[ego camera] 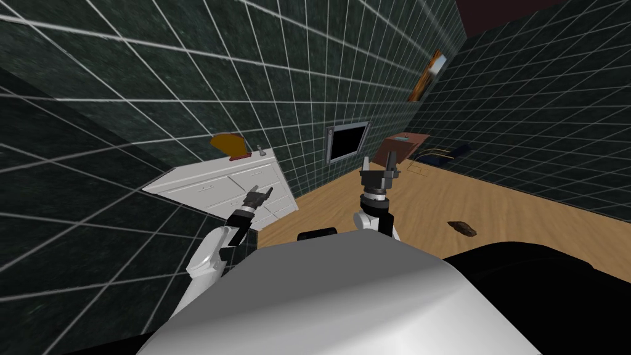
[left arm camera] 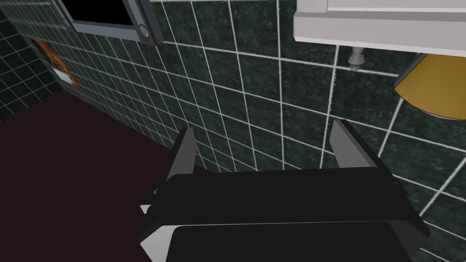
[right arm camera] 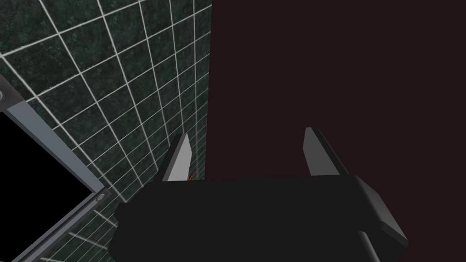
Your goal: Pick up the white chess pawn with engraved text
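A small grey-white chess pawn (ego camera: 260, 150) stands on top of a white dresser (ego camera: 231, 182) against the dark tiled wall, beside an orange fan-shaped object (ego camera: 229, 145). The left wrist view shows the pawn (left arm camera: 356, 57) at the dresser's edge (left arm camera: 382, 27), well beyond the fingers and off to one side. My left gripper (ego camera: 262, 196) (left arm camera: 263, 129) is open and empty in front of the drawer fronts, below the pawn. My right gripper (ego camera: 379, 165) (right arm camera: 248, 134) is raised in front of me, open and empty.
A grey-framed black panel (ego camera: 347, 141) hangs on the tiled wall right of the dresser. A low brown table (ego camera: 403, 145) stands further back. A small dark object (ego camera: 462, 228) lies on the wooden floor (ego camera: 493, 209) to my right.
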